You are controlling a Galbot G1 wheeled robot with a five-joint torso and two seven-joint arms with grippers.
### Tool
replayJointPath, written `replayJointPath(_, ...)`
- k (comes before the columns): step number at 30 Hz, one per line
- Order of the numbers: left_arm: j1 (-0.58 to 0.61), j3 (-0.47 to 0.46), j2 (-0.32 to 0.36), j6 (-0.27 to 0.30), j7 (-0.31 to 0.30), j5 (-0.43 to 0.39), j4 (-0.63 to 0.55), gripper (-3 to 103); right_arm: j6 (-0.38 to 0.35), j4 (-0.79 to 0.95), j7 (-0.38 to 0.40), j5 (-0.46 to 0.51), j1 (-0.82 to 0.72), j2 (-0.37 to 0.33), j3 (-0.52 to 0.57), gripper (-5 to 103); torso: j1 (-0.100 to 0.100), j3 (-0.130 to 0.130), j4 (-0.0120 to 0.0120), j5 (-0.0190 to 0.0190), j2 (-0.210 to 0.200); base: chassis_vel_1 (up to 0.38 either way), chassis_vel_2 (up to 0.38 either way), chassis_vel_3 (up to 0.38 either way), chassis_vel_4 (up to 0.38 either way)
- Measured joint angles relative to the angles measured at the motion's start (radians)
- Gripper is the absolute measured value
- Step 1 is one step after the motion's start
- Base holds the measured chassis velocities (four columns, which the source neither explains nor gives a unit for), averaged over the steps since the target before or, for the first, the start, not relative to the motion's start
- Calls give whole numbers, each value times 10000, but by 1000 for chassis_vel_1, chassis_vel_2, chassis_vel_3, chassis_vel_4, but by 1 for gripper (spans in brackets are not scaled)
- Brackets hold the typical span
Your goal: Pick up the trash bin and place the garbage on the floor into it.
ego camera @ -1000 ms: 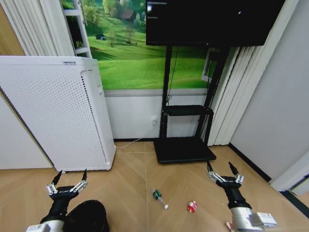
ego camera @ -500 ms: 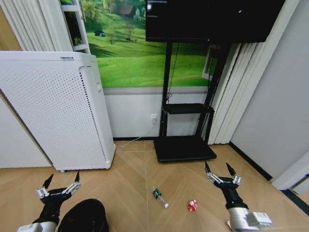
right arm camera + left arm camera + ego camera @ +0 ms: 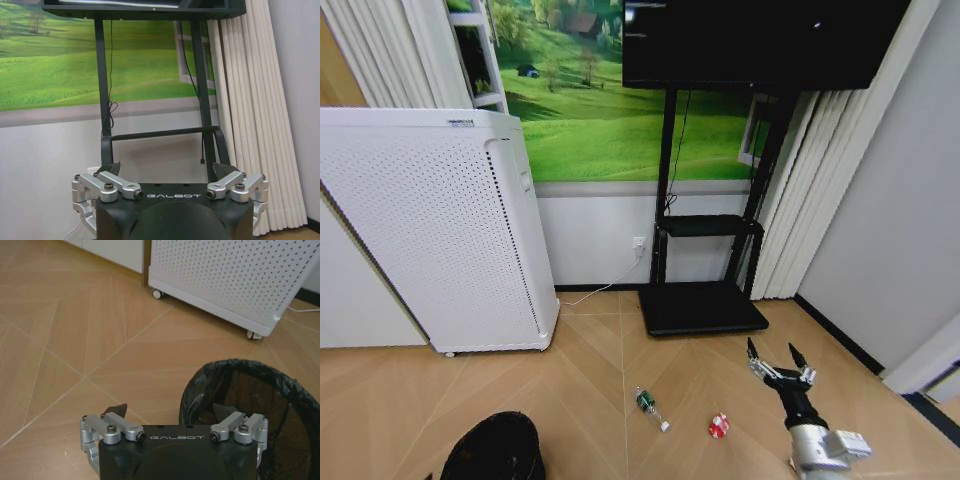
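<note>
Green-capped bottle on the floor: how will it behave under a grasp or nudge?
The bottle lies on its side on smooth parquet floor, so a nudge probably rolls it. It looks small, clear plastic: likely light, and it may squirt from a pinch.

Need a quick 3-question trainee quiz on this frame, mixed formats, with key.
1. True or false: the small black round mesh trash bin already holds the little green-and-white bottle.
2. Multiple choice: the right gripper is A) shut on the crumpled red-and-white scrap, B) open, above the light tan herringbone parquet floor, C) inside the bin.
3. Fill in: in the left wrist view, the open left gripper hovers beside the bin's ____.

Key:
1. False: the bottle lies on the floor.
2. B.
3. Rim, with the tall white perforated air purifier beyond.
</note>
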Motion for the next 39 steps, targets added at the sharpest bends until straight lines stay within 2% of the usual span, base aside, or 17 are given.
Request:
replayJointPath(6,-582,258,19,286,-9,-330,800,97,71,-206,-100,183,34,-53,48,100,-1,8,0,-4,9,0,0,0,0)
replayJointPath(9,-806,401,47,327,261,-311,987,96,114,-216,-228,180,-16,-72,34,100,0,12,-1,-3,14,0,0,0,0)
replayJointPath(15,-1300,651,134,587,477,-209,1352,89,129,-61,-299,-27,-89,-18,-181,100,-1,18,0,-2,23,0,0,0,0)
replayJointPath(17,-1538,789,198,849,476,-209,1577,81,110,6,-300,-77,-90,-13,-236,100,-1,20,0,-2,25,0,0,0,0)
replayJointPath(18,-1538,789,198,849,476,-209,1577,81,110,6,-300,-77,-90,-13,-236,100,-1,20,0,-2,25,0,0,0,0)
replayJointPath(21,-1938,947,292,1009,441,-226,2020,64,83,56,-288,-104,-96,-24,-240,100,0,22,0,-3,30,0,0,0,0)
replayJointPath(24,-2127,1033,292,1116,329,-340,2229,53,83,127,-277,-126,-155,-27,-181,100,-1,24,-1,-4,31,0,0,0,0)
replayJointPath(25,-2127,1033,292,1116,329,-340,2229,53,83,127,-277,-126,-155,-27,-181,100,-1,24,-1,-4,31,0,0,0,0)
replayJointPath(26,-2178,1132,283,1135,301,-371,2297,42,83,170,-265,-126,-194,-28,-128,100,-1,25,1,-1,33,0,0,0,0)
replayJointPath(27,-2178,1132,283,1135,301,-371,2297,42,83,170,-265,-126,-194,-28,-128,100,-1,25,1,-1,33,0,0,0,0)
replayJointPath(28,-2222,1213,270,1139,292,-380,2344,36,83,187,-256,-125,-207,-27,-105,100,-1,26,2,0,34,0,0,0,0)
replayJointPath(30,-2246,1258,264,1142,290,-394,2368,36,83,201,-250,-125,-218,-27,-96,100,-1,26,1,-3,35,0,0,0,0)
replayJointPath(32,-2328,1334,253,1142,286,-445,2433,26,83,280,-242,-127,-246,-30,-100,100,-1,28,0,-1,37,0,0,0,0)
replayJointPath(33,-2328,1334,253,1142,286,-445,2433,26,83,280,-242,-127,-246,-30,-100,100,-1,28,0,-1,37,0,0,0,0)
replayJointPath(34,-2375,1347,248,1152,289,-536,2452,15,83,341,-239,-143,-247,-39,-114,100,-1,29,0,-4,38,0,0,0,0)
replayJointPath(35,-2389,1347,247,1156,295,-594,2453,10,83,376,-207,-147,-246,-43,-119,100,-1,29,0,-4,39,0,0,0,0)
replayJointPath(39,-2413,1244,249,1156,287,-838,2452,7,83,408,-48,-149,-250,-48,-113,100,-1,30,0,-2,40,0,0,0,0)
